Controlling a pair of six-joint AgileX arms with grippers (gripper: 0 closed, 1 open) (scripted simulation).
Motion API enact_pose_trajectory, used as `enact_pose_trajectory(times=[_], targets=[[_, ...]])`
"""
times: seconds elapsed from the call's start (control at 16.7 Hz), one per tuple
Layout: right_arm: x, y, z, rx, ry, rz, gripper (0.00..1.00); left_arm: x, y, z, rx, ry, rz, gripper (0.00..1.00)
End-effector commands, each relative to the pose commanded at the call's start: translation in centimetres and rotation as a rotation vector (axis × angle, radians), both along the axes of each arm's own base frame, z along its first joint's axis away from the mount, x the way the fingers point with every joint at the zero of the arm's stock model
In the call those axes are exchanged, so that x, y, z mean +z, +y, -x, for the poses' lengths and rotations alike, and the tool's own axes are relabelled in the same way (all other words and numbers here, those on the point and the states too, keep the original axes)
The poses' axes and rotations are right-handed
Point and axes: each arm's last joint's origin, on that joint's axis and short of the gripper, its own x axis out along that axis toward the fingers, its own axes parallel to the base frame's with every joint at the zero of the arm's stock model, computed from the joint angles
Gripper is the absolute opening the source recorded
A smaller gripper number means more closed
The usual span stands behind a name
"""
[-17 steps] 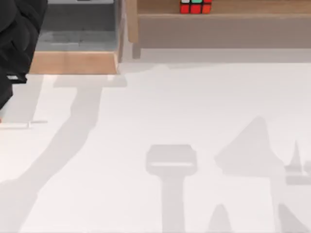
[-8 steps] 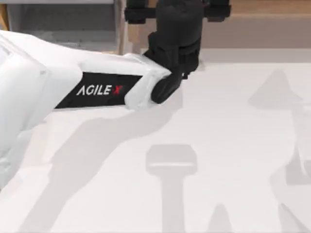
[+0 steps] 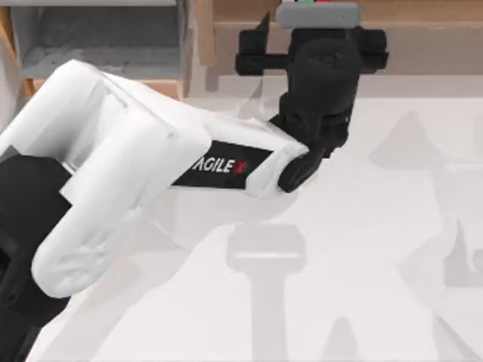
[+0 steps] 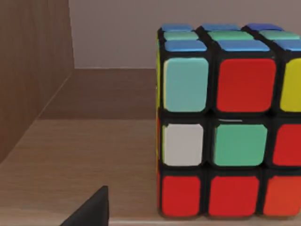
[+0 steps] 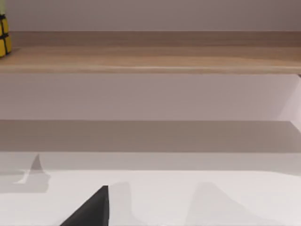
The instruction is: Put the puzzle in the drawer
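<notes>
Puzzle (image 4: pixel 225 136) on shelf ledge (image 4: pixel 94 160), just beside open drawer (image 3: pixel 98 45). Left gripper (image 3: pixel 317 19) reaching at puzzle (finger state: cannot tell). Grasp, transfer into drawer remaining.

"AGILEX" stands on the left arm (image 3: pixel 219 166).

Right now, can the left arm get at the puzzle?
Probably yes. The left gripper is at the shelf, and in the left wrist view the puzzle stands close ahead with nothing between them.
</notes>
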Motion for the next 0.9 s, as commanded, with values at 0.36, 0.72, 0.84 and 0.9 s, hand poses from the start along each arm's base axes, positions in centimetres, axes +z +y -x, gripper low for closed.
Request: enact_pose_trajectory(times=[0.36, 0.72, 0.84, 0.9], targets=[[0.0, 0.0, 0.0, 0.000, 0.000, 0.000, 1.00, -0.1, 0.1, -0.8, 0.001, 0.002, -0.001, 1.00], [0.0, 0.0, 0.0, 0.000, 0.000, 0.000, 1.00, 0.0, -0.2, -4.8, 0.000, 0.000, 0.000, 1.00], [0.0, 0.0, 0.0, 0.000, 0.000, 0.000, 1.00, 0.0, -0.2, -5.7, 0.000, 0.000, 0.000, 1.00], [0.0, 0.0, 0.0, 0.000, 0.000, 0.000, 1.00, 0.0, -0.1, -6.0, 0.000, 0.000, 0.000, 1.00]])
